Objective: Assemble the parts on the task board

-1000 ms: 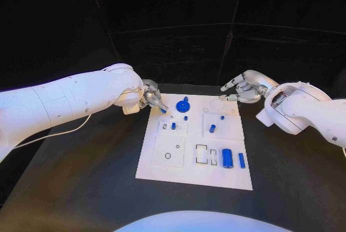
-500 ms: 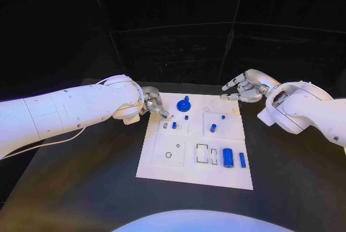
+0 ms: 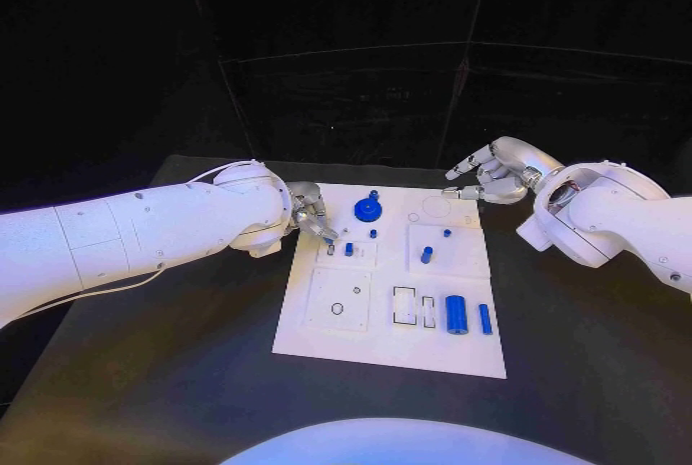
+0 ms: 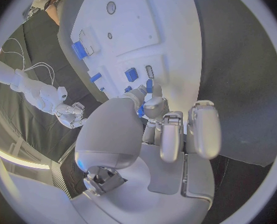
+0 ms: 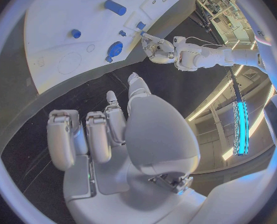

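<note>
I am looking down at the task board (image 3: 335, 337), and my left hand (image 3: 309, 217) is reaching over its far left part. Its fingers (image 4: 166, 134) are curling downward, close together, with the fingertips hanging just above a small blue peg (image 3: 348, 250) standing in the board; I cannot tell whether they are pinching anything, though something small and blue is showing right at the fingertips in the left wrist view. Just beyond those fingertips a round blue knob (image 3: 366, 211) is sitting on the board, with a tiny blue piece (image 3: 372, 234) beside it.

My right hand (image 3: 490, 177) is hovering off the board's far right corner, its fingers (image 5: 95, 134) loosely apart and holding nothing that I can see. Near its fingertips, on the board, a blue peg (image 3: 426, 255) is standing. Well apart from both hands, towards me, a blue cylinder (image 3: 456, 315) and a slim blue bar (image 3: 483, 320) are lying side by side.
</note>
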Available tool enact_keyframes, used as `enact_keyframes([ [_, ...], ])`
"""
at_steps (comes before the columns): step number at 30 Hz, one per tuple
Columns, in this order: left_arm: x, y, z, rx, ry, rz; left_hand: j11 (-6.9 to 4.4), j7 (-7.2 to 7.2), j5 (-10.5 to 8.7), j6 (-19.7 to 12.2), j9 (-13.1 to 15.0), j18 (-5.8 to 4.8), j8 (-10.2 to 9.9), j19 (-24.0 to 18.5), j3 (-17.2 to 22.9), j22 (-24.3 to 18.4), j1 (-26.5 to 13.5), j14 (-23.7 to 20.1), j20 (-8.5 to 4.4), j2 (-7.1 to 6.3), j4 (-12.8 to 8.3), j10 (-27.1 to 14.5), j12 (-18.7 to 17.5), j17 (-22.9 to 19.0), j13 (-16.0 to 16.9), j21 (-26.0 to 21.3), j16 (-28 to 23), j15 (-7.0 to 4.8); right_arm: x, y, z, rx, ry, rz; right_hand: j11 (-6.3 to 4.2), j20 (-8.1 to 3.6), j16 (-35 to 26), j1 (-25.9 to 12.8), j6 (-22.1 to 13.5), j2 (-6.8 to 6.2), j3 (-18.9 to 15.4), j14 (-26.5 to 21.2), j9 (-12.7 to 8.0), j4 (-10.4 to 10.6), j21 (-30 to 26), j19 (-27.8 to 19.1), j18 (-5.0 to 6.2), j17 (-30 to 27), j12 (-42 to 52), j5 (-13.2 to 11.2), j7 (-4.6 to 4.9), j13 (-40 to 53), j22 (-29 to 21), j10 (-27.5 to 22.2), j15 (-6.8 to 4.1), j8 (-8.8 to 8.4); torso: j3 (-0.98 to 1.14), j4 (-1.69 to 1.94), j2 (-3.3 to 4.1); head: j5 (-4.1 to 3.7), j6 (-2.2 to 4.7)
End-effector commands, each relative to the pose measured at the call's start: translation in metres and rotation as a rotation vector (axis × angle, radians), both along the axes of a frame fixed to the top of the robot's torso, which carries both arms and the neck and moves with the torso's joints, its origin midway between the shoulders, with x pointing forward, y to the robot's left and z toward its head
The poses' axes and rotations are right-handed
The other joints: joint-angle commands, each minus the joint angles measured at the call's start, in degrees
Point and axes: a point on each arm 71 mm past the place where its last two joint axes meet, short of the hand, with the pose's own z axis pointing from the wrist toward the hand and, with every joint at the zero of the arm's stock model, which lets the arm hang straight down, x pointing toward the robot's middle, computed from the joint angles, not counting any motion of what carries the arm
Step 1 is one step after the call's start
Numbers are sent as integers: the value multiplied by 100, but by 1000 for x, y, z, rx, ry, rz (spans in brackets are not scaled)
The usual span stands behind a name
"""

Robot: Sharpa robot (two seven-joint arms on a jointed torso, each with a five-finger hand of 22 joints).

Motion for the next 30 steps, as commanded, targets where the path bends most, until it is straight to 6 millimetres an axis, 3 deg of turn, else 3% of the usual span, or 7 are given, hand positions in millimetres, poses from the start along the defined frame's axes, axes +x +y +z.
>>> enact_keyframes([
  [1,-2,-1,-2,39,11,-22,15,-67,12,38,7,40,21,16,577,-5,51,594,-36,-5,-529,39,-5,1509,-10,14,18,-27,0,1,2,3,-4,10,-2,-31,-14,24,-41,29,-41,563,3,3,-20,424,26,1402,-30,16,-9,374,1259,-25,-30,13,3,1,-1,3,-11],
  [30,-11,-4,-10,72,72,-69,14,-68,12,40,18,42,34,13,632,-13,26,594,-37,-23,-538,39,-10,1509,-14,6,18,-28,0,1,1,2,-2,10,-3,-32,-15,23,-41,34,-47,563,3,6,-19,425,25,1402,-29,19,-9,374,1260,-24,-30,15,-3,-4,-1,18,-45],
])
